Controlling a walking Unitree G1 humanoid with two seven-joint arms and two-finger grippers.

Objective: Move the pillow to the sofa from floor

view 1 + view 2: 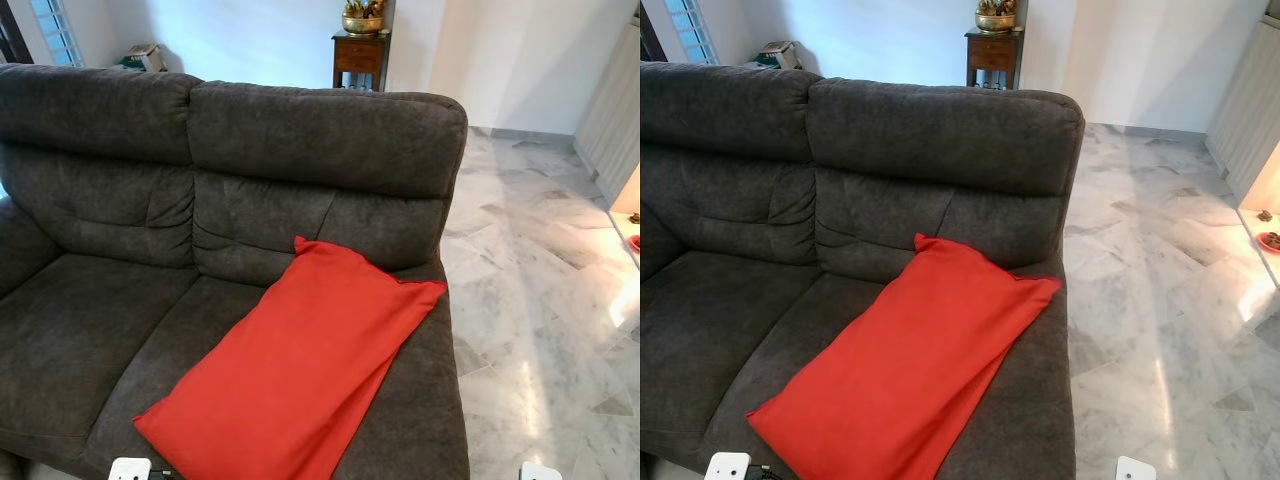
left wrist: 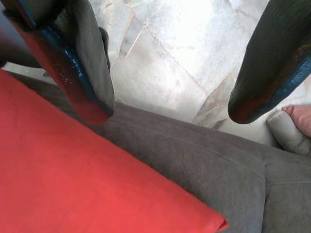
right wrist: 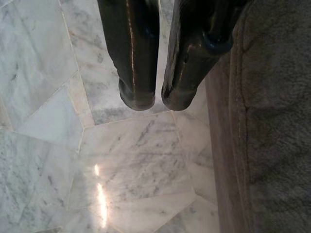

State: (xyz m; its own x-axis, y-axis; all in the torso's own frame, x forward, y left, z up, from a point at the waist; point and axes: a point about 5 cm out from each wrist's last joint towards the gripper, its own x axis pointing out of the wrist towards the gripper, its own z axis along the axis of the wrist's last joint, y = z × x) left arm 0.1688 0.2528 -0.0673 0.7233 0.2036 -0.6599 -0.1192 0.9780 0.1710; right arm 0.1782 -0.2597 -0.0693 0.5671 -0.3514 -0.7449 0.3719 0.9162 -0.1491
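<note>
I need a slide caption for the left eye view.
Red pillow lying diagonally on the right seat of the grey sofa, marble floor beside.

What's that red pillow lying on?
The red pillow lies on the dark grey sofa, across the right seat cushion, its top corner leaning against the backrest. The cushion under it is only partly covered and can still be seen.

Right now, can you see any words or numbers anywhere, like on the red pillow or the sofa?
No words or numbers can be read.
Red pillow: plain cloth, no label showing.
Sofa: plain grey fabric, no tag in sight.
Box-like thing on the floor behind the sofa: may carry print, but too small and blurred to read.
Wooden cabinet with the gold bowl: no writing visible.
</note>
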